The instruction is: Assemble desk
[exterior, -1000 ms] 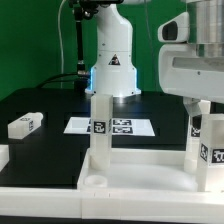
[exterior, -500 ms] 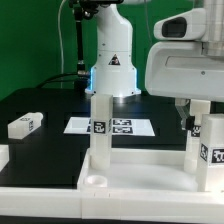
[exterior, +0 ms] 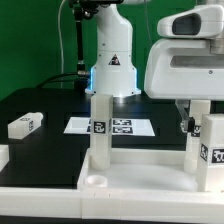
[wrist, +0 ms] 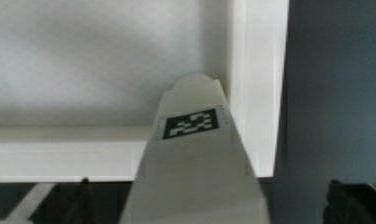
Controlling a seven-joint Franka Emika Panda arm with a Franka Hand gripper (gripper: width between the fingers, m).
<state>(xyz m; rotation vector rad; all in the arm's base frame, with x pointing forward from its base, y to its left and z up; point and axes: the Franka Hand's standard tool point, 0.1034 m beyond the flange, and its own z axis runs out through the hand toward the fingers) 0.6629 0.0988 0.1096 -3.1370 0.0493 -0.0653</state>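
The white desk tabletop lies at the front with its raised rim up. Three white tagged legs stand upright in it: one toward the exterior view's left, two on the right. My gripper hangs over one of the right legs. In the wrist view that leg and its tag lie between my two dark fingers. There is a gap on each side, so the gripper is open around the leg without touching it. The tabletop's rim shows behind it.
A loose white leg lies on the black table at the exterior view's left, and another white piece sits at the left edge. The marker board lies behind the tabletop. The robot base stands at the back.
My gripper body has turned and fills more of the picture over the right legs. The legs and tabletop have not moved.
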